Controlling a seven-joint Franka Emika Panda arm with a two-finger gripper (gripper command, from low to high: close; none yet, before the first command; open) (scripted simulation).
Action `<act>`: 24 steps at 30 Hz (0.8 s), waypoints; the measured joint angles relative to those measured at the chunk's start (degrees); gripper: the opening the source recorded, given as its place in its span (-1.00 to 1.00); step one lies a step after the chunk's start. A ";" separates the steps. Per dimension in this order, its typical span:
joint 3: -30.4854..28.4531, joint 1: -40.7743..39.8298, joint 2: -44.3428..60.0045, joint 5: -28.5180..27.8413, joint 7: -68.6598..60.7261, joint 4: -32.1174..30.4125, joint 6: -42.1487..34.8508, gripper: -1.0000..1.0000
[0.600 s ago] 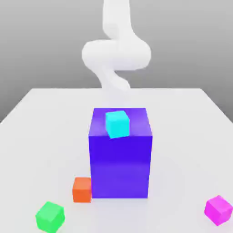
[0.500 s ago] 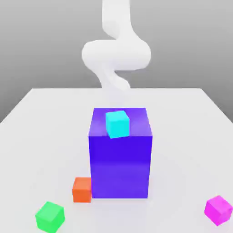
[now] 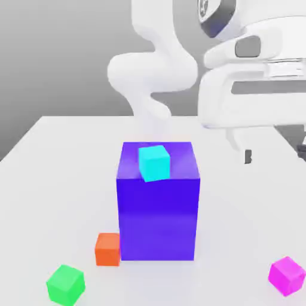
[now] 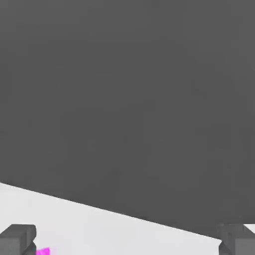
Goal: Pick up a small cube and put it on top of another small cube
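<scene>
And here is the two-finger gripper, black-tipped under a glossy white hand, up at the exterior view's right, its fingers spread wide with nothing between them! On the white arm's housing sits a dark round panel with a small pale marking, too small to read.

Now the stage: a smooth, matte white tabletop, its far edge running straight across, and behind it a plain grey backdrop, paler towards the top. The hand view catches the table's edge cutting at a slant against dark grey.

And there's our target, the small bright magenta-pink cube, sitting on the tabletop near the exterior view's right edge, turned cornerwise to the camera. In that picture it lies below the gripper, well apart from it, untouched! The hand view gets a sliver of it just beside one fingertip.

In the middle stands the big blue-violet block, with a small cyan cube showing against its top. At the exterior view's left of the block, right beside it, an orange cube; further out and nearer the camera, a tilted-looking green cube.
</scene>
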 joint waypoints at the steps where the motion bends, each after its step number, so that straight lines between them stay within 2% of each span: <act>1: 0.35 0.93 2.12 -0.63 0.58 -0.04 0.64 0.00; 10: 1.57 7.53 21.15 -5.85 5.53 -0.40 6.39 0.00; 14: -1.19 10.49 29.46 -9.05 8.01 1.08 11.86 0.00; 15: -2.11 11.26 31.42 -9.81 8.59 1.53 13.36 -1.00; 21: -2.54 11.62 32.40 -10.23 8.91 1.75 14.14 -1.00; 24: -0.99 10.42 28.89 -8.72 7.79 0.91 11.44 -1.00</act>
